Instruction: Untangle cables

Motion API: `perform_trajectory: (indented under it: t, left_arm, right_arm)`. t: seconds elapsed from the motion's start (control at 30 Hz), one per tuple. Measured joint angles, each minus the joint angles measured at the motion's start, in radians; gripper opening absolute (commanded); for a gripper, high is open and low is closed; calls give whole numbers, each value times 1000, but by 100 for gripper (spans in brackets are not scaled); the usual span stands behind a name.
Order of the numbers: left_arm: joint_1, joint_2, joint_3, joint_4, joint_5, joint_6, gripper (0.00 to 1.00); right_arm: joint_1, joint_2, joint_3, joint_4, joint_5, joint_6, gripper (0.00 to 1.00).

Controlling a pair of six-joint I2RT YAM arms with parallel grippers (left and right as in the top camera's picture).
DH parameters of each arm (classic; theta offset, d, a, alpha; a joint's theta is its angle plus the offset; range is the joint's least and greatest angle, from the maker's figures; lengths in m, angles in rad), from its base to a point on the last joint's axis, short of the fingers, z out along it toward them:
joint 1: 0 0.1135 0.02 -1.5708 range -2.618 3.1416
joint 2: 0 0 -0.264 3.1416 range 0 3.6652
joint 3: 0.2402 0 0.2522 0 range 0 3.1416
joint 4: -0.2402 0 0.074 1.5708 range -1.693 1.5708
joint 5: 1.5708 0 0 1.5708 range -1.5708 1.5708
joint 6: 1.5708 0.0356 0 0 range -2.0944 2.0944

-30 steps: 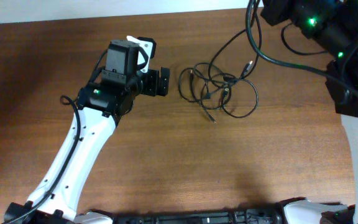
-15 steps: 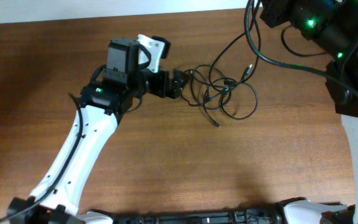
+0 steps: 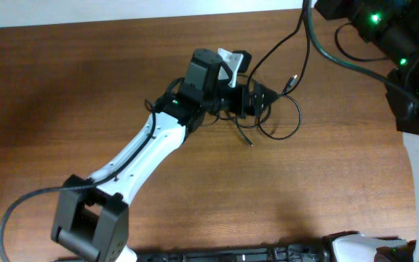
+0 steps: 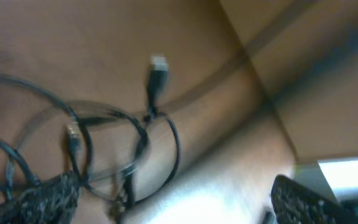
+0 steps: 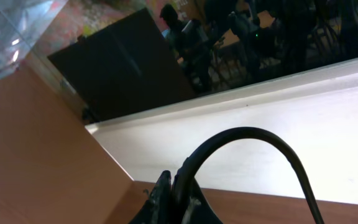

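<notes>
- Step in hand: approach for the next grasp. The left tool [image 3: 257,98] hangs over the cables [image 3: 297,125] with its jaws spread wide and nothing held between them.
- Position of the work: the cables lie as one knotted bundle on the surface [image 3: 195,196], directly beneath the left tool. One large loop extends beyond the tool on its far side.
- Wrist view, left tool [image 4: 176,190]: most strands lie toward one of the fingers [image 4: 48,199], and some run under its tip. The space near the opposite finger is bare surface.
- A crossing point [image 4: 146,116] sits ahead of the tool. A single plug [image 4: 158,64] lies further ahead, on a short free end.
- The right tool [image 5: 176,193] is closed on a black cable. It is raised well apart from the bundle and faces away from the surface. The held cable [image 5: 253,134] arches ahead of it.
- No strand is separated yet; the task is judged to be under way.
- Next move, judged: lower the left tool and close on one strand only, preferably the free end leading to the plug.
- Requirement: the strands are thin, so the fingers must reach the surface to catch one.
- Risk: closing on the crossing point would lift the whole bundle.
</notes>
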Motion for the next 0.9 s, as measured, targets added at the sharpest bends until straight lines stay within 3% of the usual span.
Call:
perform_trajectory:
  t: [0.17,0.5,0.7,0.9]
  left_arm:
    - [-7,81,0,119,-183,-46,99]
    - [4,185,1,164,-248,-108,99]
    - [87,185,6,3,-231,-101,99]
    - [224,185,4,-220,-232,8,99]
  right_arm:
    - [-3,-3,0,51,-7,44,4]
    - [-43,-55,0,115,-18,64,4]
    - [-188,-69,-1,201,-26,158,4]
    - [-301,-107,-1,233,-27,231,4]
